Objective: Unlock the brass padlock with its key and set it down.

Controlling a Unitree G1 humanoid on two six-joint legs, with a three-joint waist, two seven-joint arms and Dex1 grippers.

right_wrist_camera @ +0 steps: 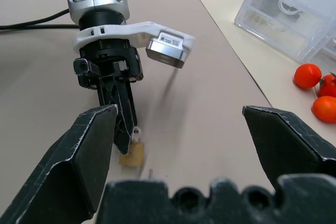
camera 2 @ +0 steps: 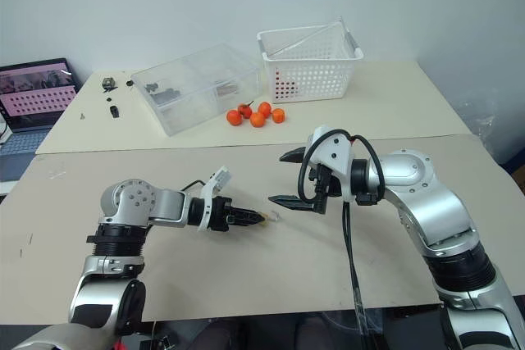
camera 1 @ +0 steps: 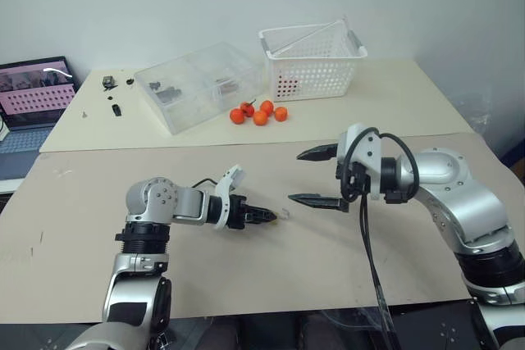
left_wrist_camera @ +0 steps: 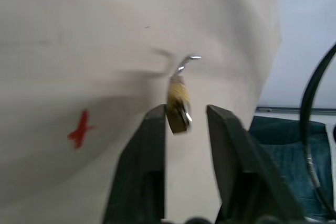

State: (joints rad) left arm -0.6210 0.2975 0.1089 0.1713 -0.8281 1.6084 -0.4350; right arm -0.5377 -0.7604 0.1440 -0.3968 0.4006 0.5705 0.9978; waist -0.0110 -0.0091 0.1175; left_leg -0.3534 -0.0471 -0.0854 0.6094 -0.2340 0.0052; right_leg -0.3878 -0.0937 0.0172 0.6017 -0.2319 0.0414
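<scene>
This looks like a robotics lab or test room: two plain beige tables (camera 1: pixel 426 100) pushed together against a bare pale wall, laid out with props rather than everyday clutter. On the far table a clear plastic compartment box (camera 1: pixel 199 85) holding small dark parts sits just beside a white perforated plastic basket (camera 1: pixel 312 61), with small orange fruits (camera 1: pixel 259 112) in front of the box. An open laptop with a pink screen (camera 1: pixel 37 88) stands beyond the box's other side.

Brass padlock (left_wrist_camera: pixel 178 106), shackle open, between fingers (left_wrist_camera: pixel 143 150)
</scene>
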